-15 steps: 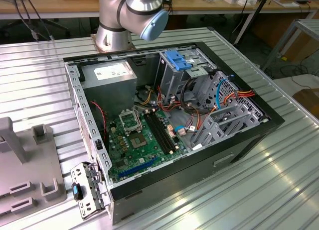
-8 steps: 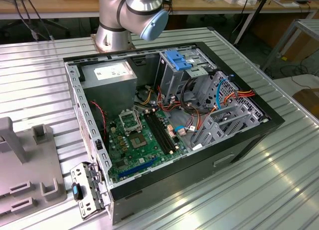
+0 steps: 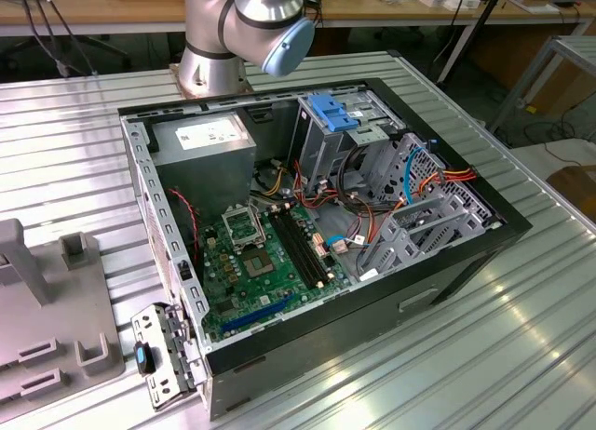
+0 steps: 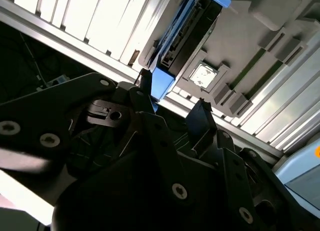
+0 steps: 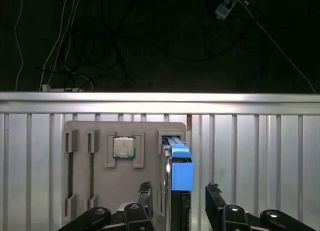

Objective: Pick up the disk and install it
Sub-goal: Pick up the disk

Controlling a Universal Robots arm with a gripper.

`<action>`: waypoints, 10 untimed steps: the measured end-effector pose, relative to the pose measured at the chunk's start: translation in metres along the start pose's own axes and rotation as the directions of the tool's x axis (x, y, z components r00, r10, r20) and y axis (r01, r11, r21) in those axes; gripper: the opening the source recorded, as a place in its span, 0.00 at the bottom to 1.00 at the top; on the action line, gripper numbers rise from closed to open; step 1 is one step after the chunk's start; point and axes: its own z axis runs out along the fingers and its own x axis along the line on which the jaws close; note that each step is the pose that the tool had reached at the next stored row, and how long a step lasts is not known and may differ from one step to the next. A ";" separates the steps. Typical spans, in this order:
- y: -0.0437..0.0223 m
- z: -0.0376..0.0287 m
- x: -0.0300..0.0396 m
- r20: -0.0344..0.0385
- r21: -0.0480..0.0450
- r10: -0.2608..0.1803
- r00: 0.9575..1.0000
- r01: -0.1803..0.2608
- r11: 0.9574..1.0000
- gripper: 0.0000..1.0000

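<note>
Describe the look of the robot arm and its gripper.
In the exterior view, the arm is a thick silver-grey metal tube with rounded joints capped in pale blue, rising from a round silver base. In the first wrist view, the gripper is matte black, with two angular linked fingers that taper towards the tips and carry round silver screw heads.

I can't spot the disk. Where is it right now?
In the first wrist view, the disk stands on edge in the grey holder, next to the square chip, with the open end effector straddling it.
</note>
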 end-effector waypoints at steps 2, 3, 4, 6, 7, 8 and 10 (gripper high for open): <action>0.0002 0.0049 0.0002 0.000 0.000 0.000 1.000 0.000 1.000 0.55; 0.0005 0.0101 0.0003 0.000 0.000 0.001 1.000 -0.001 1.000 0.55; 0.0011 0.0119 0.0003 0.000 0.000 0.001 1.000 -0.001 1.000 0.55; 0.0033 0.0162 0.0004 0.000 0.000 0.001 1.000 -0.001 1.000 0.55; 0.0046 0.0180 0.0005 0.000 0.000 0.001 1.000 -0.001 1.000 0.55; 0.0057 0.0211 0.0006 0.000 0.000 0.001 1.000 -0.001 1.000 0.55; 0.0058 0.0255 -0.0010 0.000 0.000 0.001 1.000 -0.001 1.000 0.55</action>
